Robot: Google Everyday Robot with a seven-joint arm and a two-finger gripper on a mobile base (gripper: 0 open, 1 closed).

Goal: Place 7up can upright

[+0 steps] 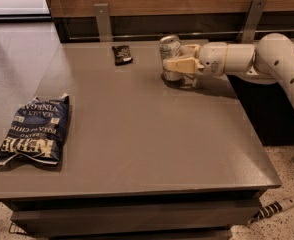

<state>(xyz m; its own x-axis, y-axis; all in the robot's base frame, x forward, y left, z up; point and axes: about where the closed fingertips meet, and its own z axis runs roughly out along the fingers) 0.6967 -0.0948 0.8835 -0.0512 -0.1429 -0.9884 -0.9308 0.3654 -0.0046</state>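
Note:
The 7up can (170, 54) stands upright on the grey table (147, 134), near its back edge, right of centre. It is silvery with a pale label and a shiny round top. My gripper (175, 59) reaches in from the right on a white arm (267, 59). Its cream fingers (179, 65) are closed around the can's sides at mid height. The can's base appears to rest on the table top.
A small black packet (121, 54) lies on the table just left of the can. A blue chip bag (34, 129) lies near the table's left edge. A wooden wall with two metal brackets (103, 21) stands behind the table.

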